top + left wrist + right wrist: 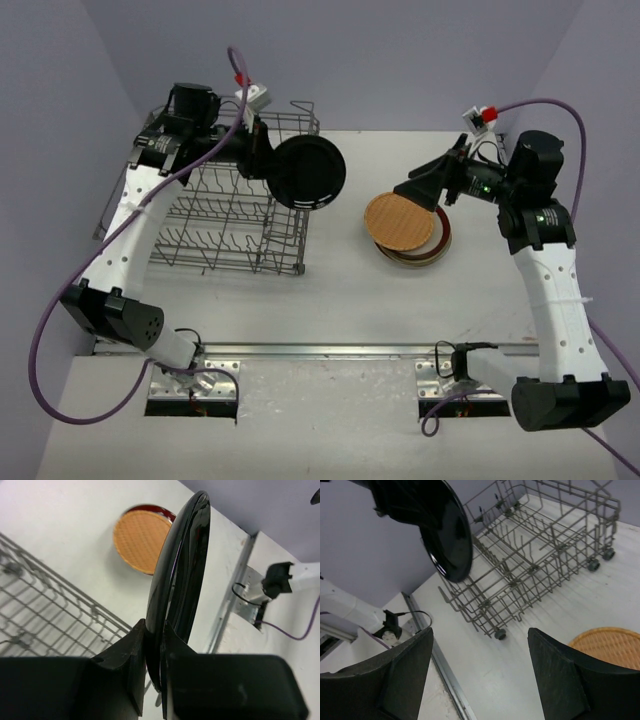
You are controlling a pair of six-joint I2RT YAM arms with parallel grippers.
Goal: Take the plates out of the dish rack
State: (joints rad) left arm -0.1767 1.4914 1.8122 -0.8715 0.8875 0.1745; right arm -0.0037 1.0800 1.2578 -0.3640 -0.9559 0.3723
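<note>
White bench (340, 300) | left claw (154, 632) pinching black plate (312, 172) rim above dish rack (215, 225), far-left corner | right claw (480, 635) wide, empty | risk: edge grip slips, plate drops

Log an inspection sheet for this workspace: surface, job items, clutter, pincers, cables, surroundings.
Surface: white table, with a metal rail along its near edge.
Job's things: dish rack on the left, no plates seen in it; black plate held on edge in the air by the rack's right side; plate stack to the right, tan one on top.
Clutter: nothing seen.
Grippers: left pincer shut on the black plate's rim; right pincer open, empty, beside the stack.
Cables: purple cables loop off both arms.
Surroundings: plain lavender walls.
</note>
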